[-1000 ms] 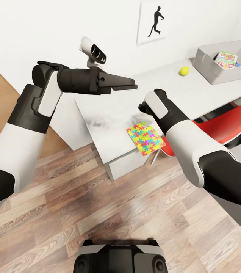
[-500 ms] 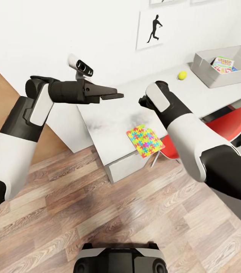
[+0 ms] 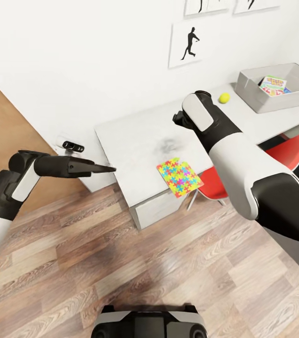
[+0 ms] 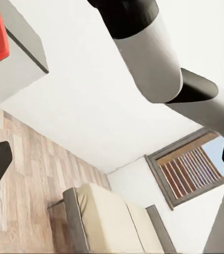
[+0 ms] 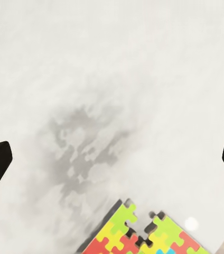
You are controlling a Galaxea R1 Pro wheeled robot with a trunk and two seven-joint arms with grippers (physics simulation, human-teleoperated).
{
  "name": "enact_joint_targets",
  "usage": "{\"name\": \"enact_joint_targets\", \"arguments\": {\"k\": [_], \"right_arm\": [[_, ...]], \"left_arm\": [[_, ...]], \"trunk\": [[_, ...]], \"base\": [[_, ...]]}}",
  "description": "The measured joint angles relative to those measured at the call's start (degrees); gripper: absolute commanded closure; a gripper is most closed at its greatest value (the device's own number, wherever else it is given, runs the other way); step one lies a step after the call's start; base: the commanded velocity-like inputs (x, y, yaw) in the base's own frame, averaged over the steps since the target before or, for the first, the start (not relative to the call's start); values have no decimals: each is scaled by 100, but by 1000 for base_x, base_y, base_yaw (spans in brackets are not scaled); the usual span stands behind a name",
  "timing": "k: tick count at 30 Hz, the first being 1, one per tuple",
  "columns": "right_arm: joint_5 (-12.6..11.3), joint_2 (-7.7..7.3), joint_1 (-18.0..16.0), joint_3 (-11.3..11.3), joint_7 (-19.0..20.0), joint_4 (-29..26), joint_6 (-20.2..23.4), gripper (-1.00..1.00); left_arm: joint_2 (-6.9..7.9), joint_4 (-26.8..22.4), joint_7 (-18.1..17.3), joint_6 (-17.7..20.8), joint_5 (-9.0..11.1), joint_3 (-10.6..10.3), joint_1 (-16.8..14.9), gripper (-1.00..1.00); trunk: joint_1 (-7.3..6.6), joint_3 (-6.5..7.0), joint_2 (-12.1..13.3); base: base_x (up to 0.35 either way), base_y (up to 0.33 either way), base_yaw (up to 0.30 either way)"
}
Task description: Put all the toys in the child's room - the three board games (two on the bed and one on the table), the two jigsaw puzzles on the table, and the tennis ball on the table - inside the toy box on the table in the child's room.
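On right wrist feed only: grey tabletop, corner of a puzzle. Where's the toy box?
Observer: Head view has the toy box at the far right end of the table, well away from the puzzle.
Operator: Ball?
Observer: The ball sits on the table just left of the box, not touching it.
Operator: Left arm?
Observer: The left gripper is by the table's left edge; the left wrist view shows its jaws open.
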Motion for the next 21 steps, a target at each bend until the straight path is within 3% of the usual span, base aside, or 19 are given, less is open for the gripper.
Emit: {"name": "enact_joint_targets", "arguments": {"k": [7,8,12,16,19,21], "right_arm": [[7,-3,-19,0,-6,-20,5,-100],[7,-3,-20,0,-7,-21,5,-100],[8,-4,-21,-5,-7,-24,6,-100],[10,-2,-22,-6,-41,-147,97,-100],[4,-3,-16,-4,-225,-314,302,-100],[-8,-4,-4,-3,-377,-386,384,-100]], "left_arm": [[640,-26,-230,-10,-12,17,642,-100],[747,-22,-241,-14,-31,25,852,-100],[946,30,-246,-97,-54,47,1319,-100],[1195,183,-263,-549,-34,55,1629,-100],[1293,652,-277,-887,-23,60,1769,-100],[1328,1234,-283,-1028,-35,64,1811,-100]], "trunk": [[0,59,0],[0,67,0],[0,100,0],[0,134,0],[0,159,0],[0,175,1]], "base": [[0,0,0],[0,0,0],[0,0,0],[0,0,0],[0,0,0],[0,0,0]]}}
